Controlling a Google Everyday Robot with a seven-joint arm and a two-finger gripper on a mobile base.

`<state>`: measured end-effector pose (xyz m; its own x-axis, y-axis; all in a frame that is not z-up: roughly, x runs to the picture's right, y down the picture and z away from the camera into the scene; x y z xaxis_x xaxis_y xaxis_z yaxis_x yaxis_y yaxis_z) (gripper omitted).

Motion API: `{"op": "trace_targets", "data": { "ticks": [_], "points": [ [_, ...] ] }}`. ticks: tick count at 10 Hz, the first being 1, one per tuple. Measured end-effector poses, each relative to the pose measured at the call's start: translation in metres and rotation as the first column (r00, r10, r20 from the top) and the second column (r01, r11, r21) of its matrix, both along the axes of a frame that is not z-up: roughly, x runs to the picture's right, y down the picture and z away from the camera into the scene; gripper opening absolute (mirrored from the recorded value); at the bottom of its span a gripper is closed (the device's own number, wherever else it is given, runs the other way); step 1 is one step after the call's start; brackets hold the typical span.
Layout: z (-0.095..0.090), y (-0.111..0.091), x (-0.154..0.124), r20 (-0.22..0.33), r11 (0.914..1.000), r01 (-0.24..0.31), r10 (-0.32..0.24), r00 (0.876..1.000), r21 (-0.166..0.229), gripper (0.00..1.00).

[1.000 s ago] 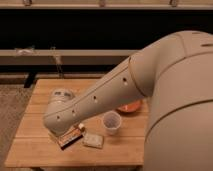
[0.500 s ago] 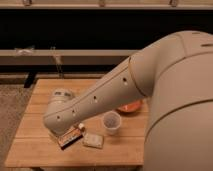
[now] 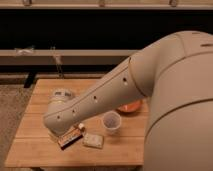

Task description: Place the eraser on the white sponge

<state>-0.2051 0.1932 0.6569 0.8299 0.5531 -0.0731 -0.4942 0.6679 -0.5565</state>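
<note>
Your gripper [image 3: 58, 135] sat high over the table [image 3: 35, 150], mostly hidden under the arm, grasp impossible to tell, eraser [image 3: 70, 137] on the table well below it, sponge [image 3: 93, 141] just beside, cup [image 3: 111, 122] near.

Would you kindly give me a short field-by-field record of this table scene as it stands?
surface: wooden table
gripper: at the arm's end, front left of the table, well above the eraser
eraser: tilted, left of the white sponge, not on it
white sponge: flat, in front of the paper cup
paper cup: upright, mid table
orange dish: behind the cup, partly hidden by the arm
</note>
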Motion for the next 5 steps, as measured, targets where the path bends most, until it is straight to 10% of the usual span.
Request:
{"op": "trace_targets", "data": {
  "ticks": [2,5],
  "points": [
    [0.012,-0.001,0.001,0.056,0.9953,0.095,-0.096,0.994,0.018,0.65],
    [0.035,0.001,-0.011,0.173,0.9492,0.305,-0.314,0.933,0.078,0.65]
  ]
}}
